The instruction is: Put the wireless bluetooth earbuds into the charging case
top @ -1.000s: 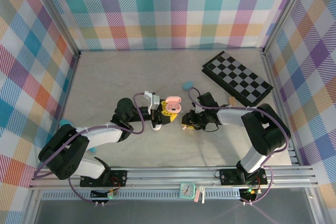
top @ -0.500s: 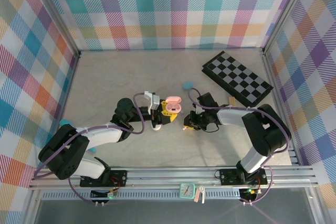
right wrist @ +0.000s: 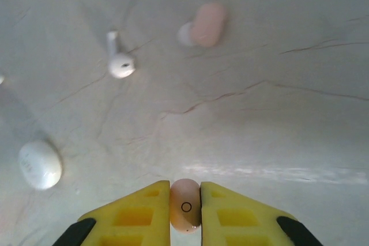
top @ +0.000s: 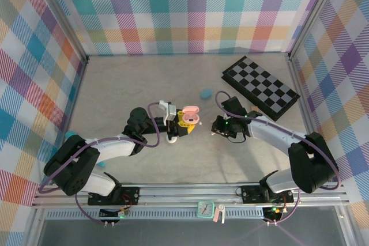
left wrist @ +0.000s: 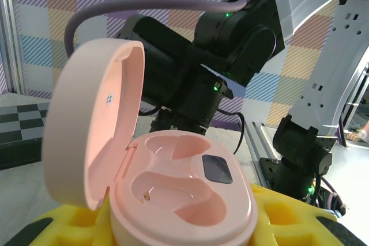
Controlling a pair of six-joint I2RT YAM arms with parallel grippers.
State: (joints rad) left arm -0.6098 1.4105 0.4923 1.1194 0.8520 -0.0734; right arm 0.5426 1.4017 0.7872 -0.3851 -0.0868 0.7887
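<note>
The left tool (top: 184,121) is closed narrow on the pink case (left wrist: 184,197), whose base sits wedged between its yellow fingers (left wrist: 288,217). The case's lid (left wrist: 92,131) is swung up and back on its hinge, and the two moulded hollows in the base face upward beside a small dark patch. To the right of the case, apart from it across a gap of surface (top: 173,84), the right tool (right wrist: 185,191) is pinched shut on a pink earbud (right wrist: 185,208). The bud stands between the yellow fingertips with a small ringed mark facing the wrist camera. Seen from the case, the right arm's black wrist (left wrist: 230,44), with green lights on it, looms just beyond the open base. On the surface under the held bud lie three loose things: a white oval case (right wrist: 39,165) lowest and leftmost in the right wrist view, a white earbud (right wrist: 120,64) with a short stem farther off, and a second pink earbud (right wrist: 202,25) farthest. That view does not tell how they lie from the pink case. Beyond the pink case and a little to its right, a small teal piece (top: 204,93) rests on the surface. Farther right, and also beyond the case, a black-and-grey checkerboard (top: 260,87) lies skewed near the far right corner.
</note>
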